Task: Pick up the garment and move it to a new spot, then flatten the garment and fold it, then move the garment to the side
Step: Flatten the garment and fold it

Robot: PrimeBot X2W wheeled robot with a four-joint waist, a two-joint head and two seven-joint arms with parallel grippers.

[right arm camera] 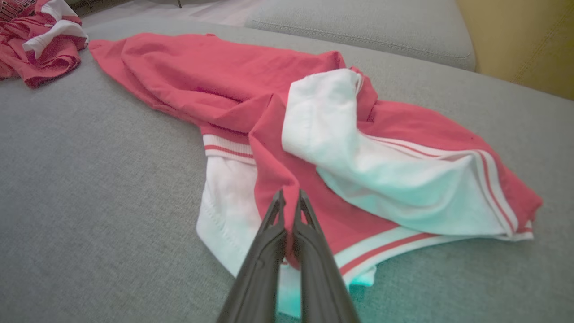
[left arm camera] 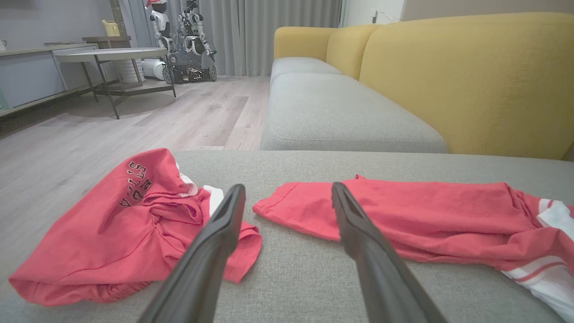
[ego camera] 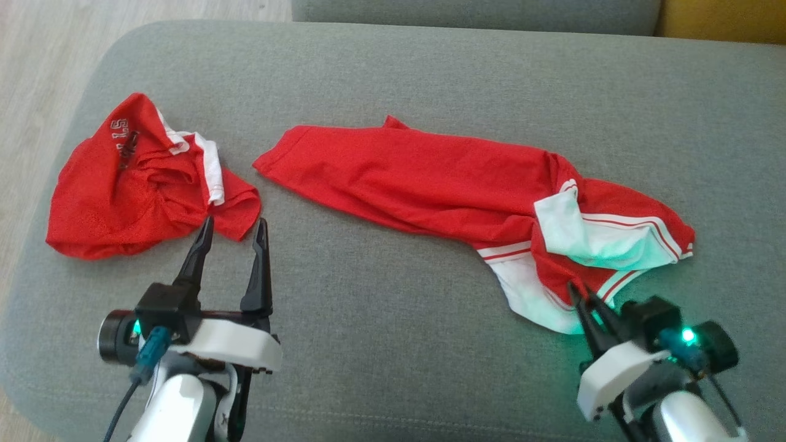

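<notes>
Grey seat cushion (ego camera: 393, 80), wide, plain weave; crumpled red top (ego camera: 135, 184) with dark lettering and white trim lying at its left end. Second grey cushion (left arm camera: 341, 116) beyond, against a yellow sofa back (left arm camera: 471, 76). Pale wood floor (left arm camera: 134, 130); table (left arm camera: 112, 54) on dark legs; low cabinet (left arm camera: 27, 76); grey curtain (left arm camera: 269, 31); wheeled machine (left arm camera: 188, 49) parked before it

Past the far edge of the wide grey seat cushion (ego camera: 430, 67) a sofa with grey seats (left arm camera: 341, 112) and mustard-yellow backrests (left arm camera: 462, 76) runs on, while pale wood-plank floor (left arm camera: 148, 121) stretches to grey curtains (left arm camera: 269, 31), a dark-legged side table (left arm camera: 112, 54) and a low grey cabinet (left arm camera: 27, 76).
</notes>
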